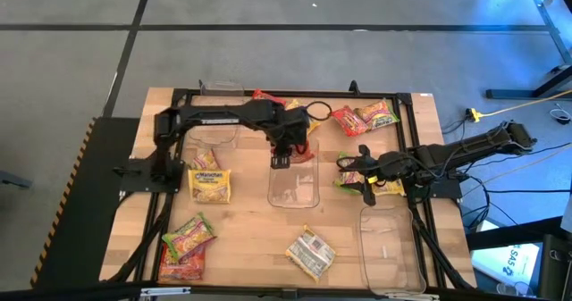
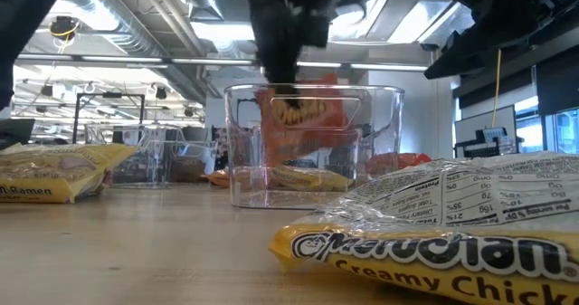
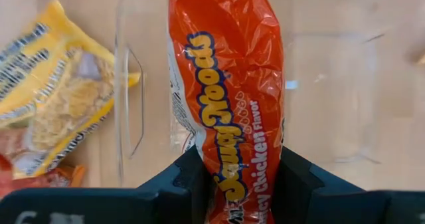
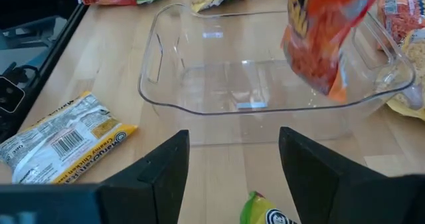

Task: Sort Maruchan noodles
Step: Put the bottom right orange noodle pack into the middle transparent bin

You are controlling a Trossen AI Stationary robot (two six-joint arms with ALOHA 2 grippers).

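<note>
Nearest the clear plastic tray (image 4: 265, 84), the right gripper (image 4: 232, 167) waits, jaws apart. Over that tray the left gripper (image 3: 242, 184) is clamped on a crinkly red noodle packet (image 3: 226, 84), hanging upright inside its walls.

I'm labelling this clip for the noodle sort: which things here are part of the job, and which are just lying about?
Part of the job:
- red packet, clamped in the left gripper above the middle clear tray
- yellow packet
- green packets
- right gripper, open, empty

Lying about:
- cables off the table's right edge
</note>
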